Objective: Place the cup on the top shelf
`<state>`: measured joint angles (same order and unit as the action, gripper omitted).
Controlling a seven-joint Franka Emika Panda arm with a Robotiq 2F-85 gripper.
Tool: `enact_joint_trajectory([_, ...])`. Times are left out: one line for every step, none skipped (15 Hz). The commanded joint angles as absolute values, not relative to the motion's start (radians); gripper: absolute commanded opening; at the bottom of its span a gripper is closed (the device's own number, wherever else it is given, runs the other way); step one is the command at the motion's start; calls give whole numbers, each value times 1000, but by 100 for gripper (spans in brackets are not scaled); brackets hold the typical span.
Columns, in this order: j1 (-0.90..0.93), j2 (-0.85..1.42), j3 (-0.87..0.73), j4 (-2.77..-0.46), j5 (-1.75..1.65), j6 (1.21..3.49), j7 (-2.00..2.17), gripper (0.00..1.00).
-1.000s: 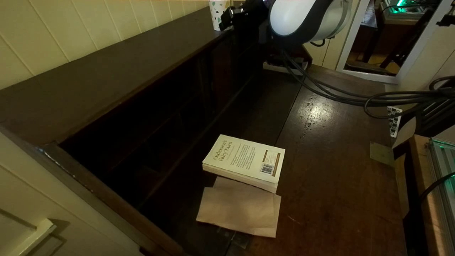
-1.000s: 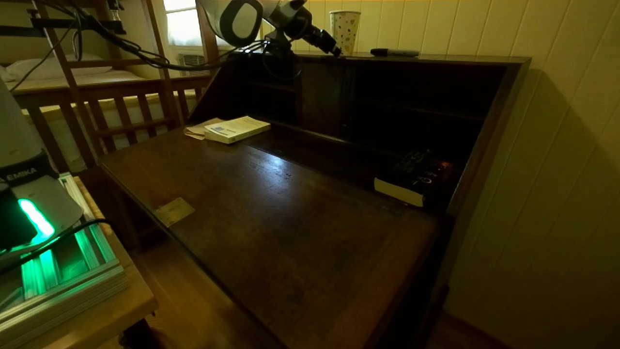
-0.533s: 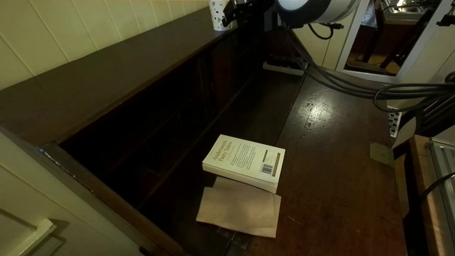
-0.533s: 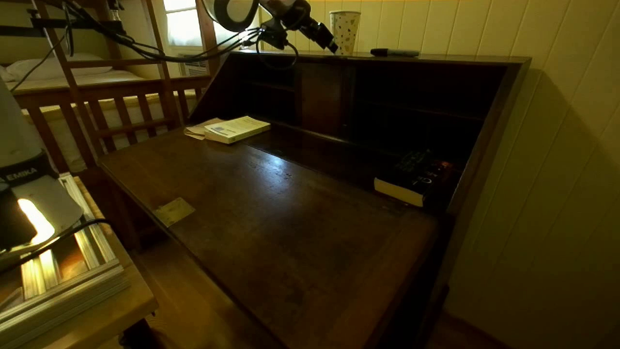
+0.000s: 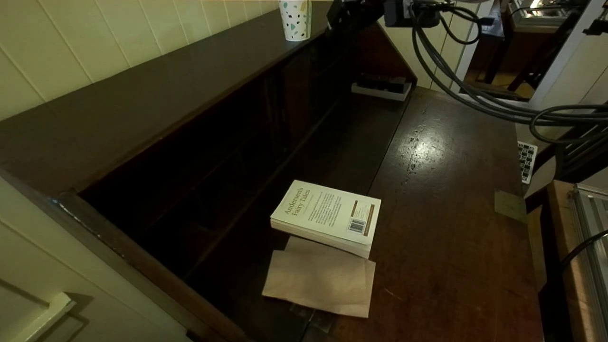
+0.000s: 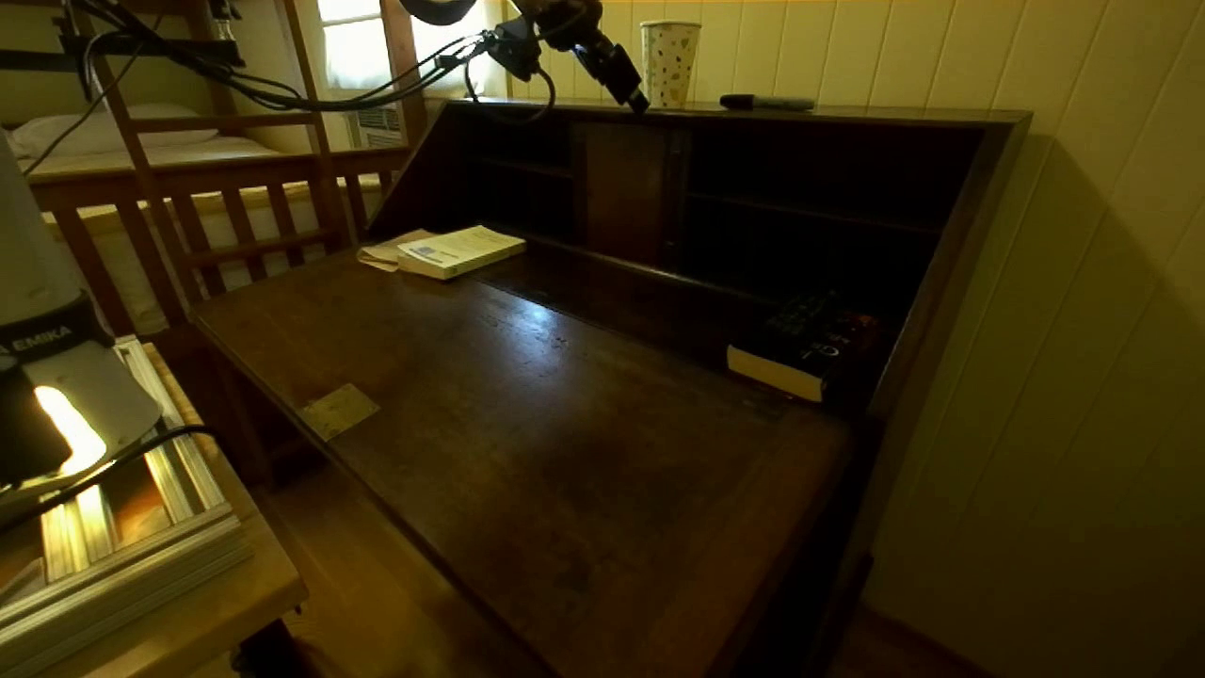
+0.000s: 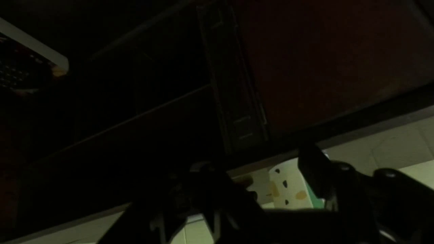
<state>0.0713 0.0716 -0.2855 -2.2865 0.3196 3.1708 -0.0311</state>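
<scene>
The white speckled cup [image 5: 297, 21] stands upright on the top shelf [image 5: 156, 85], near its front edge. It also stands there in an exterior view [image 6: 669, 61]. My gripper [image 5: 335, 19] is in front of the shelf edge, apart from the cup; its fingertips point down toward the edge in an exterior view [image 6: 637, 99]. In the dark wrist view, the fingers [image 7: 257, 159] are spread with nothing held between them. The cup [image 7: 290, 188] shows beyond them, partly hidden by a finger and the gripper body.
A black marker [image 6: 767, 102] lies on the shelf beside the cup. A pale paperback [image 5: 327, 216] and brown paper [image 5: 320, 280] lie on the desk. A thick black book [image 6: 800, 348] lies by the compartments. Arm cables [image 5: 475, 107] hang over the desk. A panelled wall [image 6: 941, 56] backs the shelf.
My gripper has drawn back from beside the cup, off the front of the shelf, and a gap now shows between them. The cup has not moved.
</scene>
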Motion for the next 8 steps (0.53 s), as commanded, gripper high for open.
enact_joint_trajectory([96, -29, -343, -2323, 195, 2985, 52, 34])
enact_joint_trajectory([91, -49, -340, -2318, 161, 2925, 75, 34])
enact_joint_trajectory([86, -75, -335, -2313, 124, 2852, 97, 65])
enact_joint_trajectory([81, -95, -328, -2310, 99, 2800, 119, 85])
enact_joint_trajectory([78, -117, -319, -2305, 75, 2749, 142, 91])
enact_joint_trajectory([79, -143, -312, -2299, 68, 2680, 143, 98])
enact_joint_trajectory([1, -156, -232, -2298, 64, 2653, 154, 100])
enact_joint_trajectory([-6, -178, -217, -2295, 64, 2596, 154, 100])
